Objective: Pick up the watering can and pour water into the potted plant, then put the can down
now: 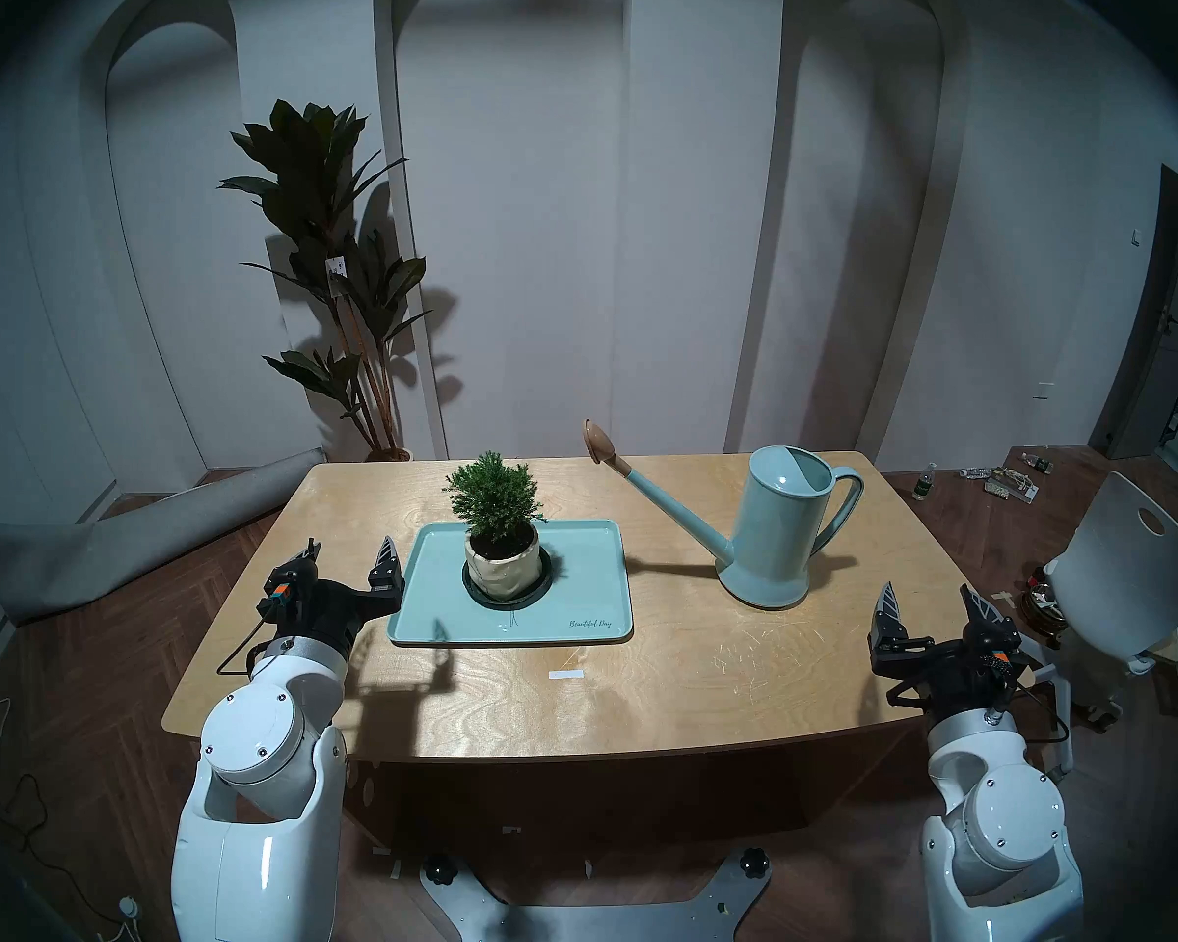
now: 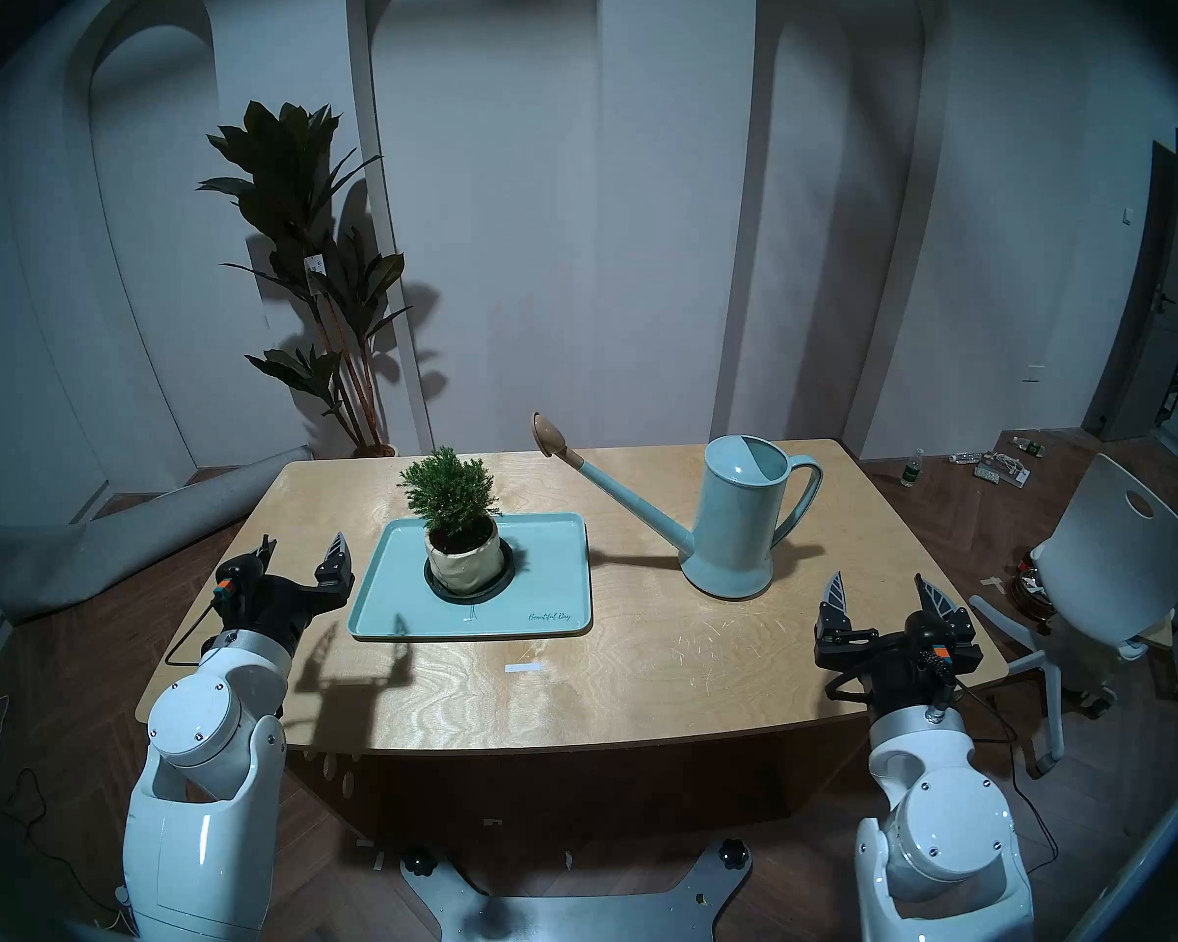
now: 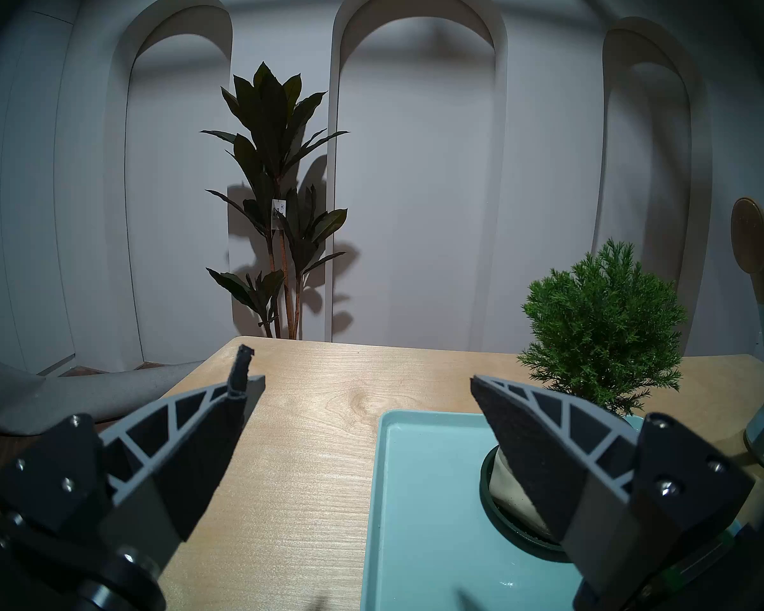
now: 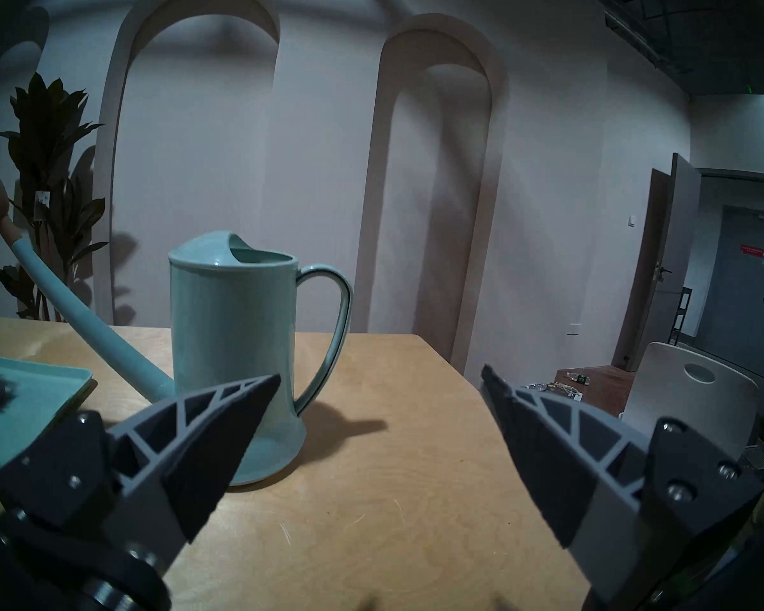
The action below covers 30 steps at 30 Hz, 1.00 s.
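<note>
In the left wrist view the left claw's (image 3: 362,376) right finger (image 3: 534,447) covered most of the squat cream pot and its black saucer, and the view's right edge cut off the tall pale teal cylindrical watering can (image 1: 780,522), leaving only its thin spout and tan-brown rose head. In the right wrist view the right claw's (image 4: 380,376) left finger (image 4: 212,438) hid part of the can's flared base, and the pot showed only as a sliver at the left edge. The script printed on the pale teal rectangular tray (image 1: 573,560) was too small to read with certainty.

The light plywood counter (image 1: 675,682) bore fine scratches near its right front and a small white strip (image 1: 566,675) near the front middle. The small bushy dark-green potted plant (image 1: 498,505) stood on the tray, left of centre. The can stood upright on the counter, well apart to the right, spout angled toward the plant, loop handle facing right. Both claws hung wide and empty above the counter's near corners.

Behind stood a white wall with arched niches, a tall dark broad-leaved floor plant (image 1: 328,240), a rolled grey mat (image 1: 131,539) on the wooden floor, and a white chair (image 1: 1116,567) at the right.
</note>
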Tool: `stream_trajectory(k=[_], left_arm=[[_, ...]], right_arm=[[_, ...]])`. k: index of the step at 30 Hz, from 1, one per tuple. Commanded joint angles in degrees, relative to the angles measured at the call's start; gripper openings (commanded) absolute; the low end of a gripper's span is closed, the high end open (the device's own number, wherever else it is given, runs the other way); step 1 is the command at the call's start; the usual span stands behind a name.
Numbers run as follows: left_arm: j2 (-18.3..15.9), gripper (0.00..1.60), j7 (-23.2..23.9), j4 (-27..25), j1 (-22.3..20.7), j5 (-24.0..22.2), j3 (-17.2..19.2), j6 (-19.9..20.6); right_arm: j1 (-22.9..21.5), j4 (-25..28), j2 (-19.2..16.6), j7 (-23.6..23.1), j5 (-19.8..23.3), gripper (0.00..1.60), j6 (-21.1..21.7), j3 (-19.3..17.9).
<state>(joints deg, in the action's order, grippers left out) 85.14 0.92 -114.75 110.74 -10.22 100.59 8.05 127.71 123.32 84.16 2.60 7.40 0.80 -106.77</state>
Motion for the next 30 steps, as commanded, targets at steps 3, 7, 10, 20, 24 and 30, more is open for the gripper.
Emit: stream_trajectory(k=[3, 7, 10, 20, 24, 30], left_arm=[[-0.04, 1.6, 0.01, -0.93, -0.29, -0.04, 0.08, -0.24], [-0.05, 1.6, 0.0, -0.94, -0.29, -0.05, 0.07, -0.25], [-0.06, 1.6, 0.0, -0.93, -0.29, -0.05, 0.07, -0.25], [-0.09, 1.6, -0.01, -0.9, -0.3, -0.06, 0.06, -0.26], [-0.09, 1.6, -0.02, -0.91, -0.3, -0.07, 0.05, -0.26], [-0.11, 1.6, -0.02, -0.89, -0.31, -0.08, 0.05, -0.27]], right_arm=[[-6.91, -7.29, -6.9, -4.28, 4.03, 1.6, 0.01, -7.78], [-9.65, -10.7, -9.95, -7.41, 5.54, 1.6, -0.35, -9.08], [-11.88, -12.45, -12.31, -10.06, 6.98, 1.6, -0.59, -9.17], [-17.71, -20.22, -18.23, -20.3, 14.27, 1.6, 0.49, -8.48], [-19.71, -22.89, -20.26, -20.67, 13.98, 1.6, 0.37, -7.08], [-22.99, -26.45, -23.7, -19.57, 13.75, 1.6, -0.7, -2.58]])
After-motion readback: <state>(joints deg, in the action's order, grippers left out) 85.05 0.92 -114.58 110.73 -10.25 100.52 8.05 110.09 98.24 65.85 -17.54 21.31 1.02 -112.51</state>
